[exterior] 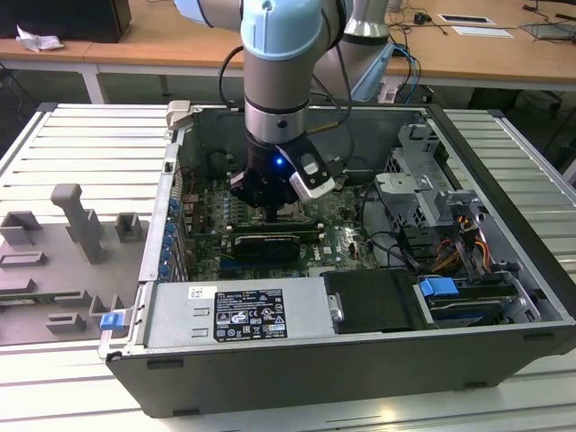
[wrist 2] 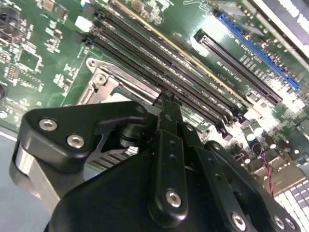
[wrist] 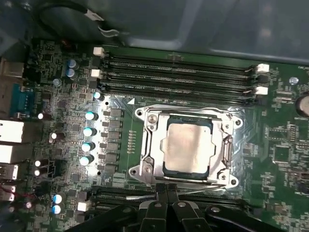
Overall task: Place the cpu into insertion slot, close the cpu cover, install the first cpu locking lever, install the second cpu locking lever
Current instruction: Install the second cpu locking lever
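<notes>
In the first wrist view the pale silver cpu (wrist: 188,147) lies flat in the insertion slot (wrist: 139,113) on the green motherboard (wrist: 63,145). The silver cpu cover (wrist: 149,145) lies down around it, and the chip shows through its window. A thin metal locking lever (wrist: 193,181) runs along the socket edge nearest my gripper (wrist: 167,186). The black fingers are pressed together, with their tips at that edge. The second wrist view shows the gripper (wrist 2: 166,99) from behind, its tip by the socket corner (wrist 2: 101,82). In the exterior view the gripper (exterior: 274,214) reaches down into the open computer case (exterior: 297,378).
Long black memory slots (wrist: 178,72) run beside the socket. A black memory module stands just in front of the gripper in the exterior view. A drive cage (exterior: 423,180) and cables (exterior: 450,252) stand on that view's right. Grey fixtures (exterior: 76,225) sit outside the case on its left.
</notes>
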`<state>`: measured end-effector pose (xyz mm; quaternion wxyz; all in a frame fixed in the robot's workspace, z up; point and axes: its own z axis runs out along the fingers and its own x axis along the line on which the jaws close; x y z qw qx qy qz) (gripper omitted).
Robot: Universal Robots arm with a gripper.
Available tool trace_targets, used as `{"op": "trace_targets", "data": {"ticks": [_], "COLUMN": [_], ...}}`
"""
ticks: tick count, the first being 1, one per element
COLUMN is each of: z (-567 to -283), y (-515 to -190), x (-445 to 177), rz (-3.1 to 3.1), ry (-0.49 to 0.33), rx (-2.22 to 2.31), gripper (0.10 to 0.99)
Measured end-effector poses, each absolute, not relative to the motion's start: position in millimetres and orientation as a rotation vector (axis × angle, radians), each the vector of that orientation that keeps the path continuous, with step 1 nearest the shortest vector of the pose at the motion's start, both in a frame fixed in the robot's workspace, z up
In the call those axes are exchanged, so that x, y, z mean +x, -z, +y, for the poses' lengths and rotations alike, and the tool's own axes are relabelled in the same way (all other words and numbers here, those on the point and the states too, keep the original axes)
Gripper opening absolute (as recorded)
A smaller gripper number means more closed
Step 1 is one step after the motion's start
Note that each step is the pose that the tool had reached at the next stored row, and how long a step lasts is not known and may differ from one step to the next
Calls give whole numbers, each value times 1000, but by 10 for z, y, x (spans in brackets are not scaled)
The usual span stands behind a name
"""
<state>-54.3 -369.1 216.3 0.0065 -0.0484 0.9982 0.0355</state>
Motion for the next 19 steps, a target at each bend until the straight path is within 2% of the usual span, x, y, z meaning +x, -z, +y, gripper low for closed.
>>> {"op": "trace_targets", "data": {"ticks": [1, 5, 11, 19], "z": [-3709, -3787, -3916, -3924], "y": [-2159, -2159, -2154, -2053], "x": [-560, -600, -697, -762], "rz": [3120, 3115, 3109, 3102], "ry": [-147, -207, -261, -319], "rx": [-152, -151, -150, -149], "gripper": [106, 106, 106, 106]}}
